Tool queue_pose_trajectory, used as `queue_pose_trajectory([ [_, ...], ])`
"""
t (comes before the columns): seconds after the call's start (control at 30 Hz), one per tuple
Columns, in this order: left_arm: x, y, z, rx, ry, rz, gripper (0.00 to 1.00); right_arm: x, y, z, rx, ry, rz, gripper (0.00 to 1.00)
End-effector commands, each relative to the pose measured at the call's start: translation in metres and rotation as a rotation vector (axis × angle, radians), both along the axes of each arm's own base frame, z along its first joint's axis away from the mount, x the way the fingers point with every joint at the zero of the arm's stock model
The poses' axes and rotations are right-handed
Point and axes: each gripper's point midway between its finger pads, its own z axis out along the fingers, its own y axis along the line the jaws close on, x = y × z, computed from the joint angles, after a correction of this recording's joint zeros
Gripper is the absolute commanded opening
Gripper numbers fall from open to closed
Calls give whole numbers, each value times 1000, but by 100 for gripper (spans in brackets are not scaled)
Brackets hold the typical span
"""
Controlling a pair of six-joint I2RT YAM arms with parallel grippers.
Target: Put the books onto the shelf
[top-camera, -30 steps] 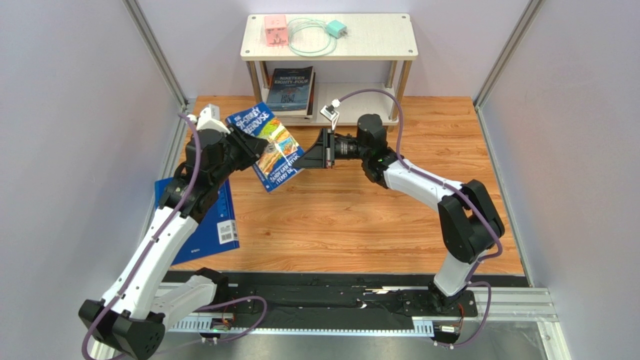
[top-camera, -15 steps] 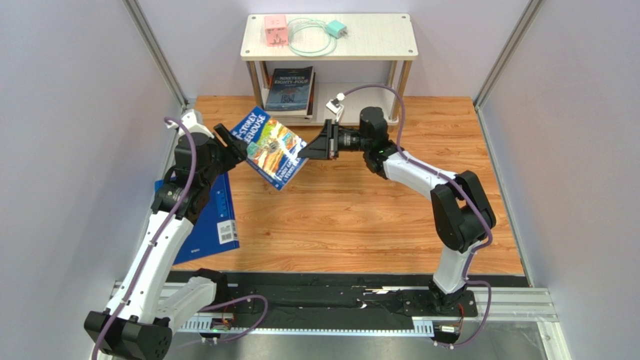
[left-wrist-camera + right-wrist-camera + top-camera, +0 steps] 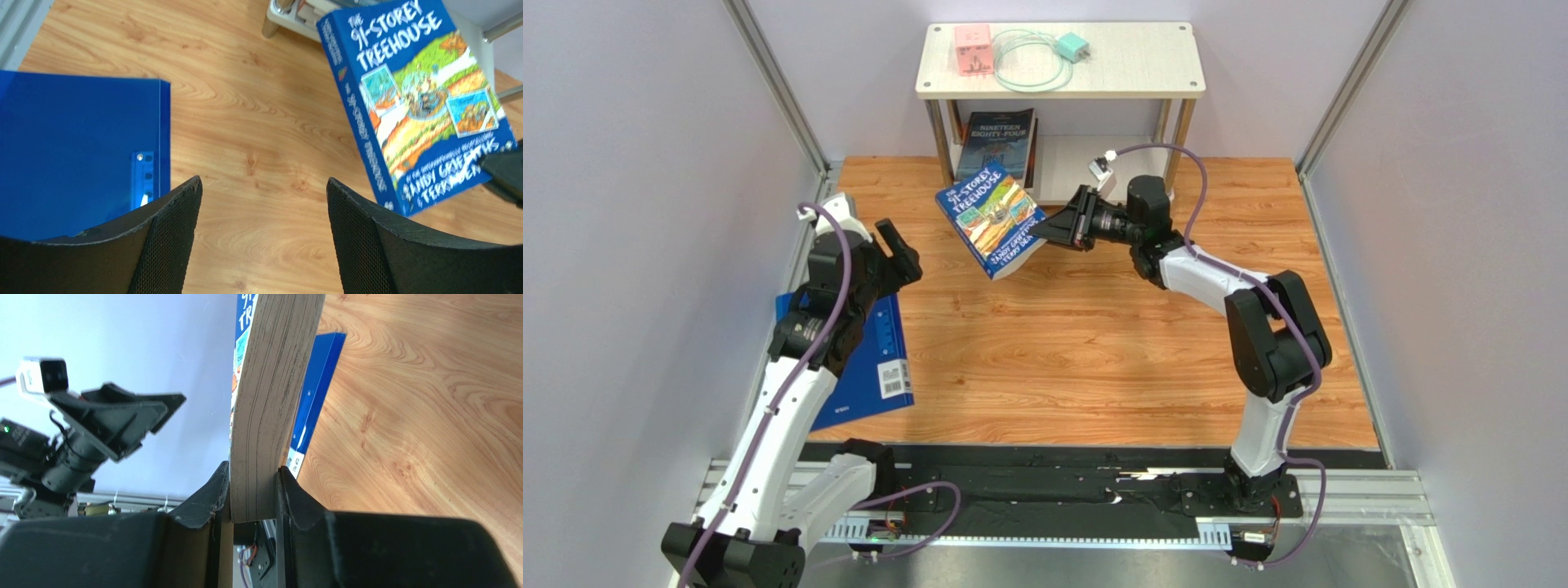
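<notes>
From above, we see the right arm stretch toward the upper middle. The right gripper (image 3: 1059, 230) pinches the blue book (image 3: 993, 221) in the air, near the shelf (image 3: 1063, 88). The left arm bends at the left, its left gripper (image 3: 898, 251) spread wide, holding nothing. Left wrist: we read "The 91-Storey Treehouse" at upper right. Right wrist: both fingers (image 3: 205, 499) squeeze its pages.

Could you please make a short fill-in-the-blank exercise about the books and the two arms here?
1. The Treehouse book is held by the pincer of the ____ arm.
2. The left pincer stands ____, holding nothing.
3. The dark book lies on the shelf's ____ board.
Missing words: right; open; lower.
</notes>
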Motion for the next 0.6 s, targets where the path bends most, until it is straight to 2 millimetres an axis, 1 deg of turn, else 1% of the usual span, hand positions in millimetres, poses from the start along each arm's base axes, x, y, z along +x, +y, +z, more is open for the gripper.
queue_pose_trajectory([
  [0.0, -15, -1, -20, 15, 26, -35, 79, 29, 2, 36, 108, -108, -109, 0],
  [0.03, -17, -1, -24, 16, 36, -39, 79, 33, 2, 40, 116, -113, -124, 0],
  [0.07, -20, -1, -29, 18, 48, -41, 79, 38, 2, 36, 118, -105, -140, 0],
  [0.1, -22, 0, -36, 24, 63, -39, 79, 42, 2, 39, 127, -110, -156, 0],
  [0.13, -25, 1, -36, 26, 60, -40, 79, 46, 2, 44, 136, -121, -165, 0],
  [0.2, -30, 2, -42, 34, 66, -47, 79, 54, 3, 42, 133, -120, -181, 0],
  [0.37, -37, -1, -55, 29, 90, -65, 79, 68, 4, 48, 147, -131, -197, 0],
  [0.57, -36, -1, -58, 28, 103, -67, 79, 73, 6, 57, 171, -141, -181, 0],
])
